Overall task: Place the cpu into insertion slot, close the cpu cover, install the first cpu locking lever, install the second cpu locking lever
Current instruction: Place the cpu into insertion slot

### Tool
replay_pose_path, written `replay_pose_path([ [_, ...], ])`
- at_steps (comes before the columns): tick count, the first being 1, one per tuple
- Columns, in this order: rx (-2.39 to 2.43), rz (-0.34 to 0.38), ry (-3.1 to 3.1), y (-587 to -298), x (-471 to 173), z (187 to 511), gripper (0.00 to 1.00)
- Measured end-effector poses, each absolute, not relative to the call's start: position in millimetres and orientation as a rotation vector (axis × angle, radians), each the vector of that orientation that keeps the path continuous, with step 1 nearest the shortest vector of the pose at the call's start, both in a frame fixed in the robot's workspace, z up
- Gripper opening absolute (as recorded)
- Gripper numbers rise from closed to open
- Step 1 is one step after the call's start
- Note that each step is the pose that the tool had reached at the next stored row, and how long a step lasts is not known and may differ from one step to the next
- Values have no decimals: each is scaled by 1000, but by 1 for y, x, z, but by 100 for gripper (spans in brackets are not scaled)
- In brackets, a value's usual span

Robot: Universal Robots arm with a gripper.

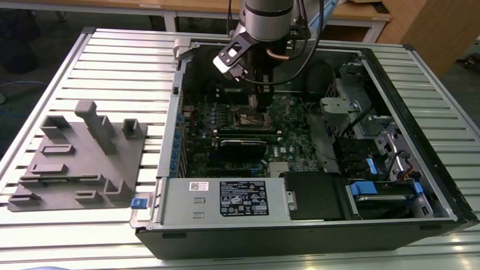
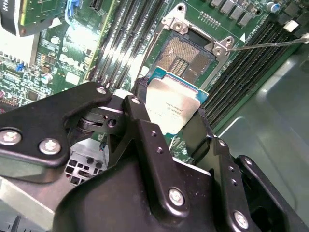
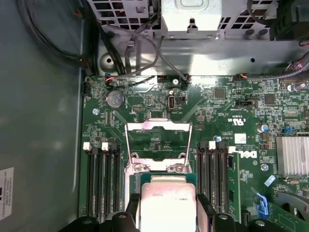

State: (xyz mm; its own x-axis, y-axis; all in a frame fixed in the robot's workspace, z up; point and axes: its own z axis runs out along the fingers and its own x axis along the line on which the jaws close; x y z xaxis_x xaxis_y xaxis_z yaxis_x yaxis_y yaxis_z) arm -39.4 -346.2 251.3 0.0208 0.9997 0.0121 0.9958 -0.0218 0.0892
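Observation:
My gripper (image 2: pixel 170 107) is shut on the cpu (image 2: pixel 171 104), a small silvery square chip on a green carrier, pinched at two opposite edges by the black fingers (image 2: pixel 138 94). Beyond the chip lies the insertion slot (image 2: pixel 186 57), uncovered, with a dark pinned centre and a silver rim. In the first wrist view the cpu (image 3: pixel 166 203) hangs over the socket area, and the cpu cover (image 3: pixel 157 127), a thin silver frame with a large window, is swung back open behind it. A thin wire lever (image 2: pixel 270 44) sticks out beside the slot. In the exterior view the gripper (image 1: pixel 257 106) reaches down into the case, just above the socket (image 1: pixel 255 119).
Black memory slots (image 3: pixel 104 179) flank the socket on both sides. Cables (image 3: pixel 130 53) and a drive cage (image 1: pixel 375 188) with blue tabs crowd the case. A labelled power supply box (image 1: pixel 240 197) sits at the front. A grey fixture (image 1: pixel 75 163) lies on the slatted table at the exterior view's left.

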Motion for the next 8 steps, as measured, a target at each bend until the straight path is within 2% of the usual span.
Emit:
replay_pose_path([
  [8, 2205, 111, 2158, -343, -40, 246, 54],
])
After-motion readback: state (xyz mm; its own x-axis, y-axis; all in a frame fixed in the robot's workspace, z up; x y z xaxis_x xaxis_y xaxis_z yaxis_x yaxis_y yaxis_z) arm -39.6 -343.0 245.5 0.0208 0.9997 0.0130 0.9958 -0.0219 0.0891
